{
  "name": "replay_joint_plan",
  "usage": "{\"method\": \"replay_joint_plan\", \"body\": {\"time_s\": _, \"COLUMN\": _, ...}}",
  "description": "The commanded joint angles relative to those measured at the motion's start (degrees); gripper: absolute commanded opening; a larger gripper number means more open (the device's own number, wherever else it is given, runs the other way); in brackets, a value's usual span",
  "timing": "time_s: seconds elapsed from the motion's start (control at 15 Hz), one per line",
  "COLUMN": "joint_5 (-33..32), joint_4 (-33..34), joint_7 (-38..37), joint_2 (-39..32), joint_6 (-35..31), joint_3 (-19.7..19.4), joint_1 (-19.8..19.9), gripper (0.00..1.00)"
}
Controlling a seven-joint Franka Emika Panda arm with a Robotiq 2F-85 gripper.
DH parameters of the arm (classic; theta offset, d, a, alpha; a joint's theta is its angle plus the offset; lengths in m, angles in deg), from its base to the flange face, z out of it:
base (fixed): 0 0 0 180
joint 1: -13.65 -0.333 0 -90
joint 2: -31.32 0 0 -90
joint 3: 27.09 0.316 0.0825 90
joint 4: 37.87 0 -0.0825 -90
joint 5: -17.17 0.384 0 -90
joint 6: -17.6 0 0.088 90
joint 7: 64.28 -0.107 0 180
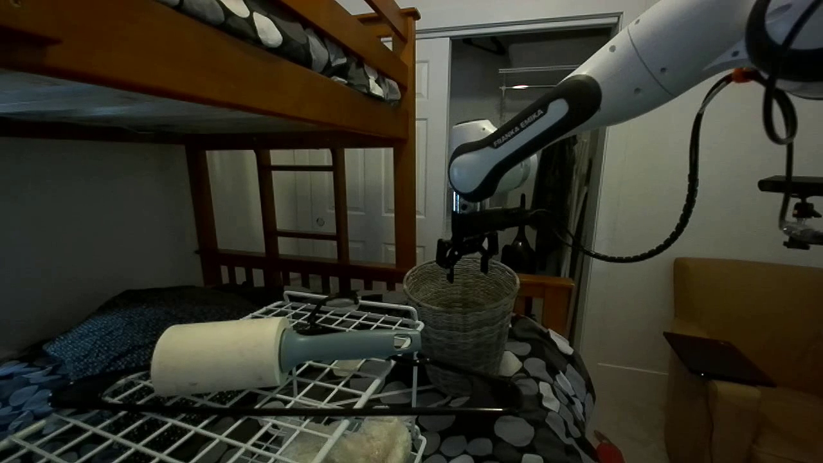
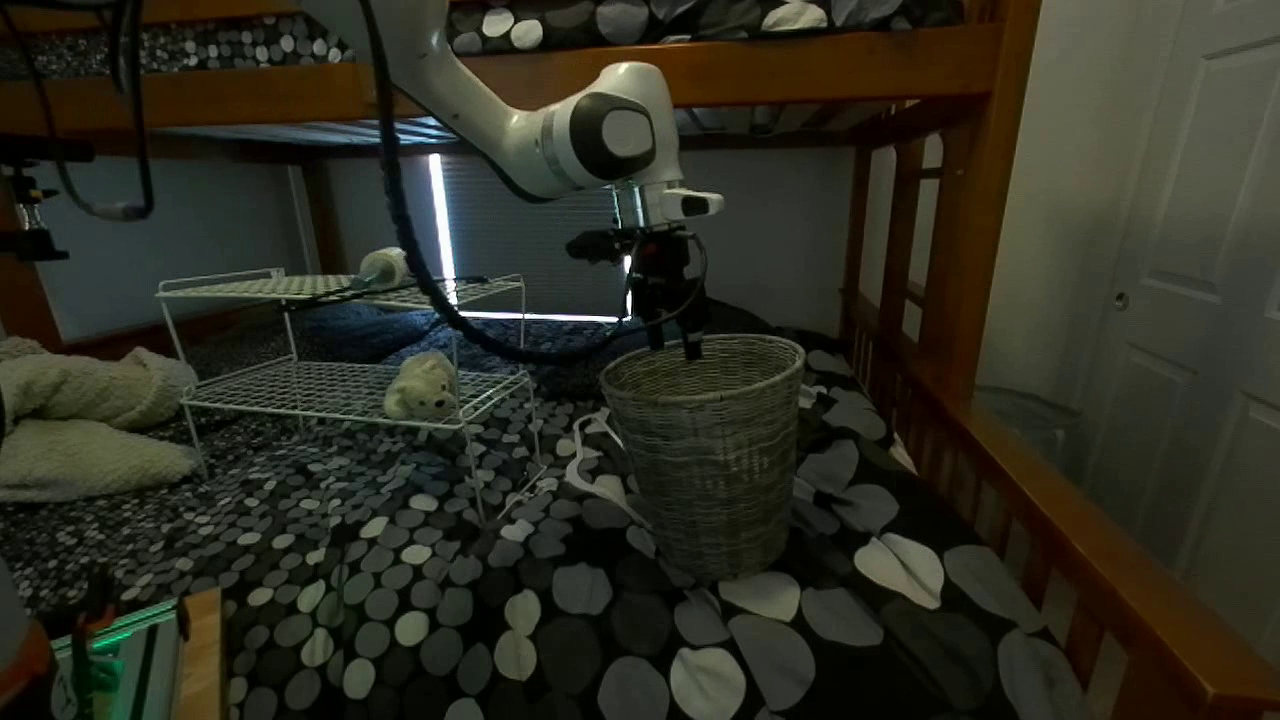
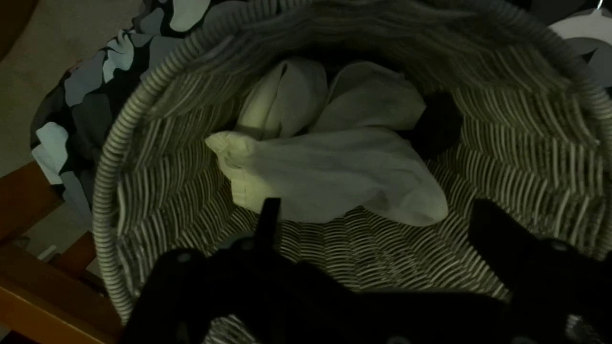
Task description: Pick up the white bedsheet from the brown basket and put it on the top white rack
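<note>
Currently claw [image 3: 376, 203] spread over wicker basket [image 2: 715, 480]; white bedsheet [image 3: 325, 167] crumpled inside, below fingertips [image 3: 271, 210].

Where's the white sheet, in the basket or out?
In: the wrist view looks down into the basket, and the white bedsheet lies crumpled between its woven walls.

In both exterior views, the sheet [image 3: 330, 177] is hidden by the basket [image 2: 715, 470]; the arm [image 1: 643, 71] is cut off up top.

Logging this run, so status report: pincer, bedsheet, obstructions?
Pincer open at mouth of basket. White bedsheet bunched inside, ungripped. Lint roller, black hanger on top rack.
</note>
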Motion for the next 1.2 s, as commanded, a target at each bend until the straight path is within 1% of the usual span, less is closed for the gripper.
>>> {"method": "replay_joint_plan", "body": {"time_s": 0.0, "joint_5": 1.0, "joint_4": 7.2, "joint_7": 3.3, "joint_2": -6.7, "joint_6": 4.2, "joint_3": -1.4, "joint_1": -1.6, "gripper": 1.00}}
{"method": "replay_joint_plan", "body": {"time_s": 0.33, "joint_5": 1.1, "joint_4": 13.4, "joint_7": 5.6, "joint_2": -13.5, "joint_6": 7.1, "joint_3": -2.3, "joint_1": -2.5, "gripper": 1.00}}
{"method": "replay_joint_plan", "body": {"time_s": 0.53, "joint_5": 1.1, "joint_4": 15.8, "joint_7": 6.8, "joint_2": -16.7, "joint_6": 8.9, "joint_3": -2.7, "joint_1": -2.8, "gripper": 1.00}}
{"method": "replay_joint_plan", "body": {"time_s": 0.8, "joint_5": 0.6, "joint_4": 18.1, "joint_7": 7.0, "joint_2": -20.2, "joint_6": 11.0, "joint_3": -3.4, "joint_1": -3.2, "gripper": 1.00}}
{"method": "replay_joint_plan", "body": {"time_s": 1.13, "joint_5": 0.3, "joint_4": 20.4, "joint_7": 6.6, "joint_2": -24.2, "joint_6": 11.1, "joint_3": -4.5, "joint_1": -3.7, "gripper": 1.00}}
